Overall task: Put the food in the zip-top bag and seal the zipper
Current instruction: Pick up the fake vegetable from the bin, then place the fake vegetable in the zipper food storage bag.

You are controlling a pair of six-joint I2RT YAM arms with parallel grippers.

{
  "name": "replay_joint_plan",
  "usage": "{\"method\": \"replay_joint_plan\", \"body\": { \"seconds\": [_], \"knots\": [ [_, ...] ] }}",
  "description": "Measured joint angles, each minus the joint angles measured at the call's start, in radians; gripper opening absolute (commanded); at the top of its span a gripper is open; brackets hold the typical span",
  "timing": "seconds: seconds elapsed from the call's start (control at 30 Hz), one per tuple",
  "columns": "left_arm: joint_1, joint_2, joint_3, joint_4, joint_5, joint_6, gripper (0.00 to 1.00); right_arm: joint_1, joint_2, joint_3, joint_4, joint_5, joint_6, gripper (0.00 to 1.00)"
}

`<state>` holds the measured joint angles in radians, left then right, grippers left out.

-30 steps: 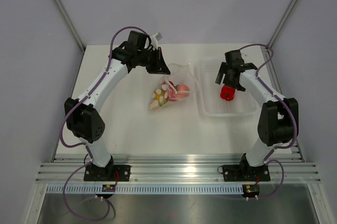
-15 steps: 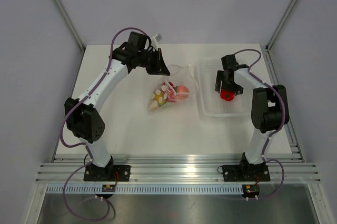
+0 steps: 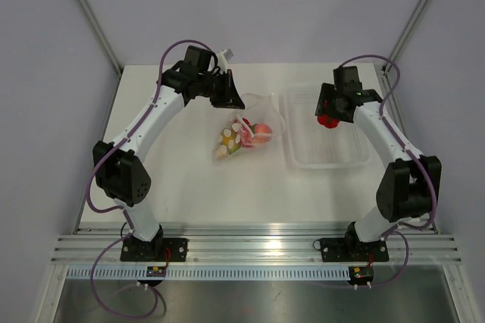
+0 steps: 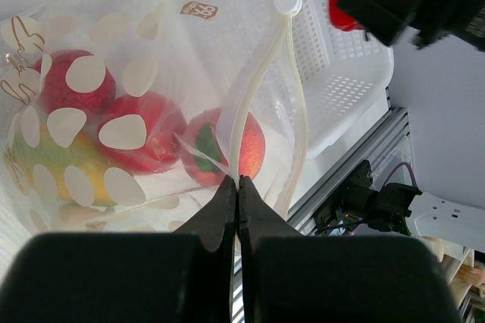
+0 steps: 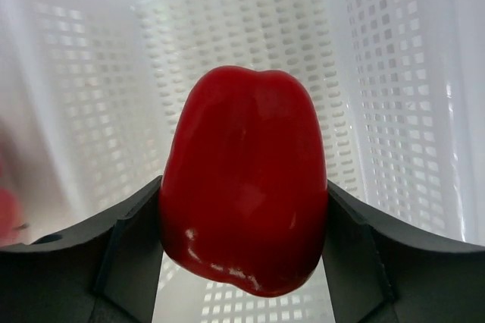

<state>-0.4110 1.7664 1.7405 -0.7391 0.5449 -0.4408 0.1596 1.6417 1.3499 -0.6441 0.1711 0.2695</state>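
White counter (image 3: pixel 189 179), mid-frame in the top view, metal rails (image 3: pixel 250 243) along its lower edge. Bears at centre a clear, white-dotted zip-top bag (image 3: pixel 244 135), held up by its mouth, with red and yellow food (image 3: pixel 261 130) inside. Bears just to the right a white perforated tray (image 3: pixel 326 158).

the zip-top bag (image 3: pixel 246 132) lies mid-table. the left gripper (image 4: pixel 236 186), clamped on its mouth, blocks its 11 o'clock side. the tray (image 3: pixel 289 141) wall stands just beside it at 3 o'clock. bare table (image 3: pixel 197 186) lies at 6 and 9 o'clock. the right gripper (image 3: pixel 329 116), gripping a red fruit (image 5: pixel 242 186), hangs over the tray's 12 o'clock end.
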Motion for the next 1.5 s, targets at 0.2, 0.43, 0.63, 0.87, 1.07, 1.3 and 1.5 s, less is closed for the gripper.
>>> {"method": "replay_joint_plan", "body": {
  "seconds": [0.2, 0.43, 0.63, 0.87, 1.07, 1.3, 1.5],
  "knots": [
    [0.0, 0.002, 0.01, -0.002, 0.0, 0.004, 0.0, 0.121, -0.211, 0.055, -0.045, -0.008, 0.018, 0.6],
    [0.0, 0.002, 0.012, -0.002, 0.001, 0.005, 0.0, 0.317, -0.241, 0.111, -0.027, -0.085, 0.071, 0.61],
    [0.0, 0.002, 0.012, -0.002, 0.001, 0.005, 0.0, 0.395, -0.158, 0.111, 0.02, -0.115, 0.124, 0.62],
    [0.0, 0.002, 0.012, 0.0, 0.004, 0.003, 0.0, 0.469, -0.048, 0.162, 0.045, -0.133, 0.155, 0.84],
    [0.0, -0.005, -0.005, 0.009, 0.014, -0.001, 0.0, 0.484, 0.016, 0.234, 0.049, -0.127, 0.165, 1.0],
    [0.0, -0.011, -0.016, 0.014, 0.029, -0.002, 0.0, 0.488, -0.006, 0.234, 0.031, -0.075, 0.149, 0.86],
    [0.0, -0.011, -0.016, 0.025, 0.035, -0.005, 0.0, 0.473, -0.078, 0.209, 0.011, 0.019, 0.121, 0.63]
  ]
}}
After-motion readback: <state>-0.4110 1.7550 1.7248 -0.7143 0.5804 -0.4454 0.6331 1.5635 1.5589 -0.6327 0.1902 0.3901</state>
